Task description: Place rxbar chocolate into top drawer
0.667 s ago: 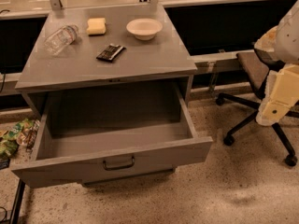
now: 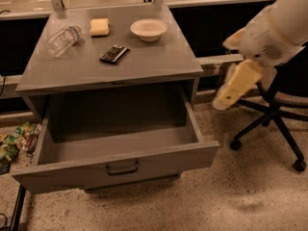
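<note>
On the cabinet top (image 2: 159,61), a white bowl (image 2: 148,29) sat at two o'clock, a yellow sponge (image 2: 99,27) at eleven, a plastic bottle (image 2: 62,39) lying at nine.

One camera looks down from high in front of the grey table (image 2: 154,64), tilted steeply onto its top and the pulled-out top drawer (image 2: 72,170) below. The view is fairly near, with speckled floor (image 2: 240,196) filling the foreground. The robot's hand (image 2: 233,88) hangs at frame right, beside the table.

Rxbar chocolate (image 2: 114,54) on cabinet top (image 2: 159,61), behind top drawer (image 2: 72,171) (pulled out); end effector (image 2: 236,88) right of drawer.
</note>
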Controlling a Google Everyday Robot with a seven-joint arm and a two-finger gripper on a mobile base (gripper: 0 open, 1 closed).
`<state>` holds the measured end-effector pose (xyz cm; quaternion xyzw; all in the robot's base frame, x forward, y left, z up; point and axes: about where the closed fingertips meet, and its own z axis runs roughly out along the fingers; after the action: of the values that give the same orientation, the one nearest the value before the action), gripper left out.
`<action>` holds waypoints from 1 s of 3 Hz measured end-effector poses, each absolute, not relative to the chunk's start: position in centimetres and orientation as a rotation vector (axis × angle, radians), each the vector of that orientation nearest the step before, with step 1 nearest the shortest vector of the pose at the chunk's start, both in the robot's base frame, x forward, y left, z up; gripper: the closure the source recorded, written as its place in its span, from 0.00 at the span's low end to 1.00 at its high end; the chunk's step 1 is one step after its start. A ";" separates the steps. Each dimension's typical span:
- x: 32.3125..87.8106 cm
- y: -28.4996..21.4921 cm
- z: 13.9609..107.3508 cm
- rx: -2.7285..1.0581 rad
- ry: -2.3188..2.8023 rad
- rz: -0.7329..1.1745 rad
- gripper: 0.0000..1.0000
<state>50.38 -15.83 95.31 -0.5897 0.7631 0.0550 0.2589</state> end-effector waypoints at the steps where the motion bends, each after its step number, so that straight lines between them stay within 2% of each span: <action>1: 56.4 -10.0 91.1 -1.479 1.905 0.434 0.00; 2: 62.3 -6.7 92.9 -1.340 1.797 0.502 0.00; 3: 63.2 -6.4 93.7 -1.319 1.779 0.497 0.00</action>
<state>63.21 -6.42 93.68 -0.5268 0.7104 0.1986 0.4223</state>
